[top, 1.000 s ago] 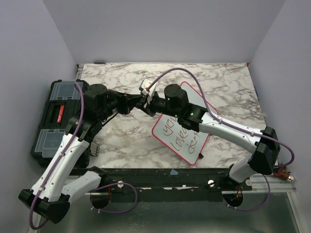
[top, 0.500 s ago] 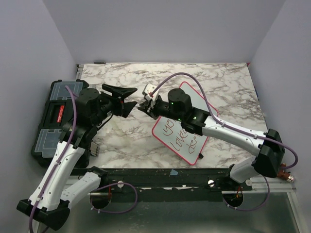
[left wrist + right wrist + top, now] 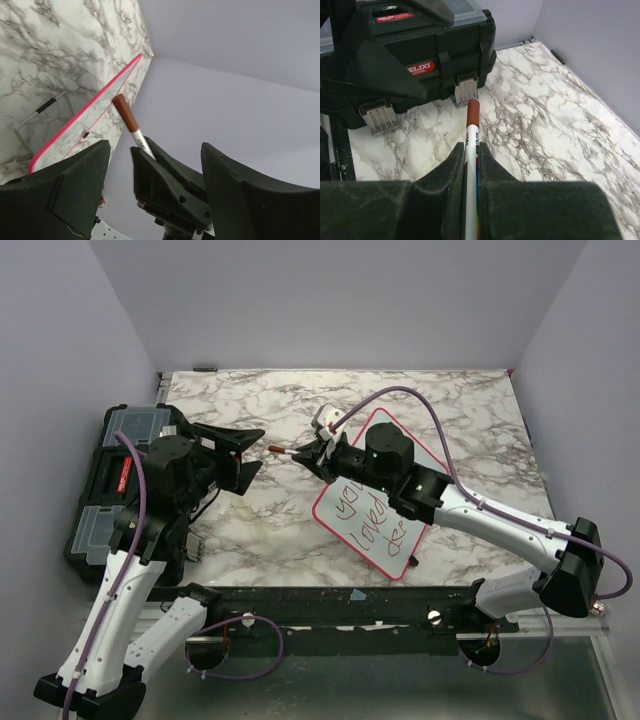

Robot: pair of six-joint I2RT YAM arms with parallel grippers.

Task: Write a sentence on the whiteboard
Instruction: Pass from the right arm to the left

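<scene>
The whiteboard, red-framed with handwritten lines on it, lies at an angle on the marble table right of centre. My right gripper hovers over its upper left corner, shut on a white marker. The marker's brown-red cap points left. My left gripper stands open a short way left of the cap, with nothing between its fingers. In the left wrist view the capped marker sticks up from the right gripper, with the whiteboard's red edge behind it.
A black toolbox with clear-lidded compartments sits at the table's left edge, also seen as the toolbox beyond the marker. Grey walls close in the table on the left, back and right. A small black clip lies by the board's lower corner.
My left gripper was shut at the marker's end beside the right gripper; it has opened and drawn back to the left. The right gripper has shifted slightly right, marker still held.
</scene>
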